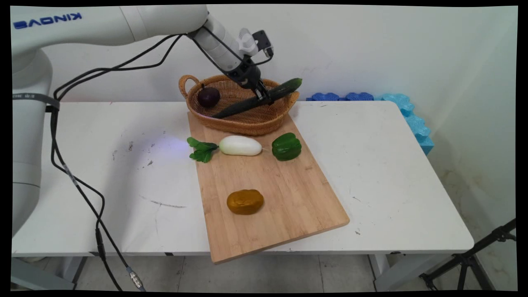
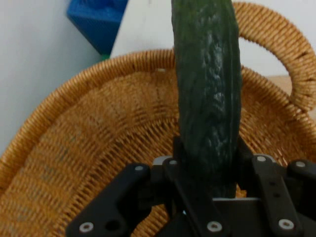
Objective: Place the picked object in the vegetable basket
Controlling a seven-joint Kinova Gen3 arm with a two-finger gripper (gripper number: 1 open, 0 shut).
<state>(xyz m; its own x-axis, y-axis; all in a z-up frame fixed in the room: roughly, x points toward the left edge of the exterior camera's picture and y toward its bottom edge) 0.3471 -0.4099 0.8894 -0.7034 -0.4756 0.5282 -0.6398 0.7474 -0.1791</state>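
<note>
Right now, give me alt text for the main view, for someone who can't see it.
The robot's hand grips a long cucumber tilted over a wicker basket that holds a dark purple fruit. In front, a wooden cutting board carries a white radish, a green pepper and a brown potato.

Even, soft light fills the main view; the white table (image 1: 371, 173) is bright, with faint shadows under the cutting board (image 1: 288, 198). The hand view is soft and blurred, the cucumber (image 2: 207, 89) showing dull highlights.
</note>
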